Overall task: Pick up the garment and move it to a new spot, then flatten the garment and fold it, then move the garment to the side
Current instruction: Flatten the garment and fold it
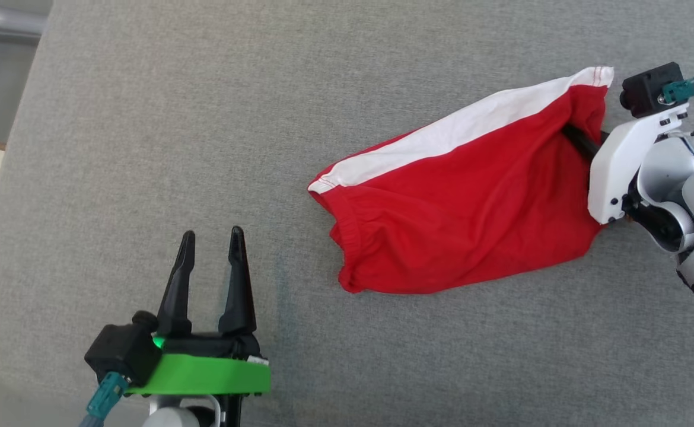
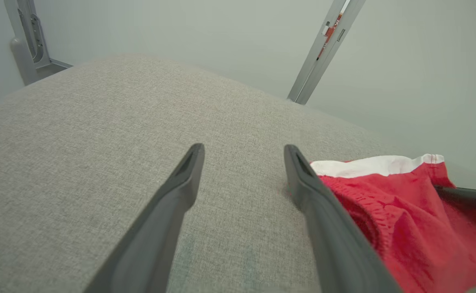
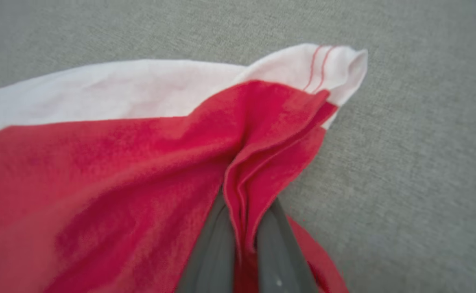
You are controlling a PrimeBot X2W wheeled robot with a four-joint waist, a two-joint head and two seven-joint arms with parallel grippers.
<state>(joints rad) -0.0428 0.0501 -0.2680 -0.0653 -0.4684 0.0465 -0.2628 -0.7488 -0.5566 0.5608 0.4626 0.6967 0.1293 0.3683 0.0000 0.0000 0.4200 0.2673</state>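
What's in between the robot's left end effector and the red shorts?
Nothing but bare grey cloth surface. The head view shows that stretch between the open left end effector and the red shorts.

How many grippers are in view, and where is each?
2. The left gripper is at lower left, open over the grey surface, apart from the garment. The right gripper is shut on the garment's right edge.

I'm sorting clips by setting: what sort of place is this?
Probably an indoor test room or lab, not a home: a wide grey fabric-covered surface, bare pale walls with grey metal posts, and a red and white cloth garment laid out.
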